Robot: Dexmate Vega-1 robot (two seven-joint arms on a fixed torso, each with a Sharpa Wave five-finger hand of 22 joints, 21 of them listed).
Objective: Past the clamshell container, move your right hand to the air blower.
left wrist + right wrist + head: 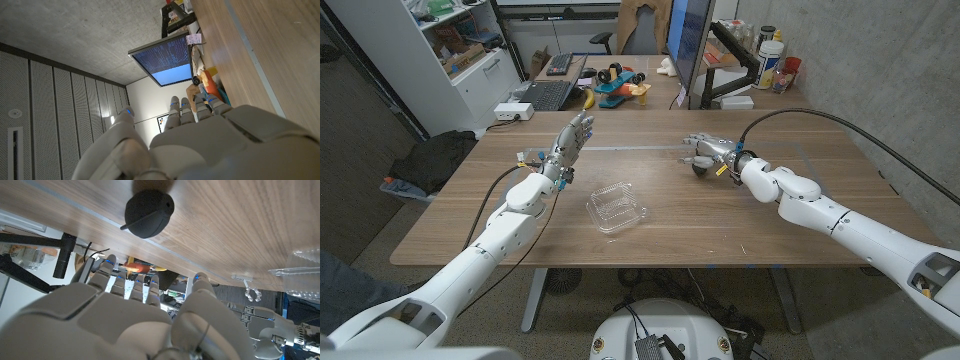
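Observation:
A clear plastic clamshell container (617,208) sits shut in the middle of the table; its edge (300,264) shows in the right wrist view. The black round air blower (701,168) lies beyond it to the right, partly hidden under my right hand (706,150). In the right wrist view the air blower (148,212) lies on the wood, clear of my right hand (135,315), whose fingers are spread and hold nothing. My left hand (571,140) is raised over the table's far left part with fingers straight and apart, empty; it is the hand (200,142) in the left wrist view.
Beyond the wooden table (820,170) stand a desk with a laptop (548,94), small toys (620,84) and a monitor (686,45). A strip of clear tape (620,148) runs across the table's far side.

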